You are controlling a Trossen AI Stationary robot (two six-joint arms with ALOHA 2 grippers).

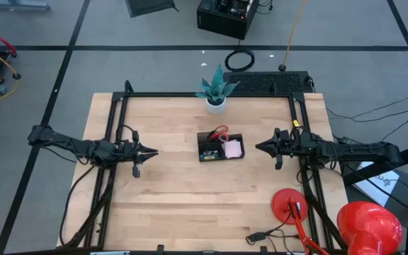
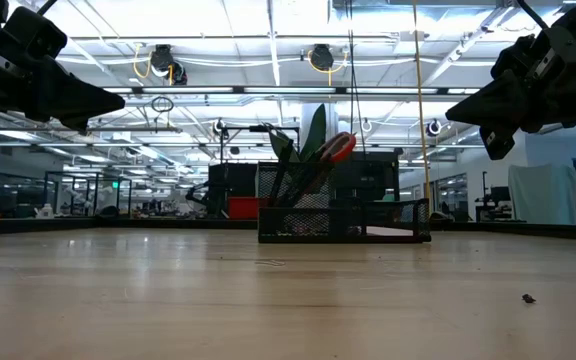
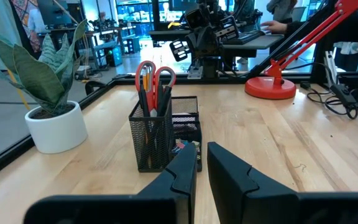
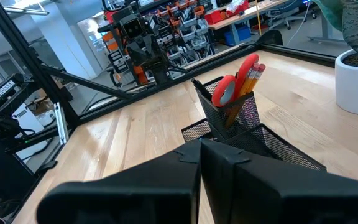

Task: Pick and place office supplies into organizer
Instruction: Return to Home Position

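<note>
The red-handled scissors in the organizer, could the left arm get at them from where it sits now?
Probably yes. The left gripper faces the organizer across open table, and the scissors stand handles-up above the mesh cup with nothing between. The plant pot stands behind it.

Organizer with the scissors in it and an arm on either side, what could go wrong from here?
The scissors stand tall and tilted in the mesh cup of the organizer, so a knock could tip it. The left gripper and right gripper point at it from either side; a forward move might clip the handles. The plant pot sits behind it, with open table between.
</note>
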